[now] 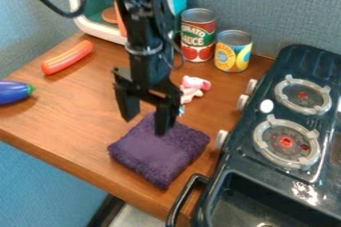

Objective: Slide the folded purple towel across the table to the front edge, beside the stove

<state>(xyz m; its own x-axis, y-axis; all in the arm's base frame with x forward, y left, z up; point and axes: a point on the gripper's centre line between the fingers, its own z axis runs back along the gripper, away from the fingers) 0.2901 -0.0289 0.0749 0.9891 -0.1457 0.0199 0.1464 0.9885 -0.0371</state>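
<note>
Two spread fingers (162, 119) of the gripper (146, 122) hang at the far edge of the folded purple cloth (158, 149), though whether they touch it is unclear. That cloth lies on the table (73, 139), left of the stove (263, 111), with a pink toy (193, 86) just beyond it and two cans (198, 34) farther back.
</note>
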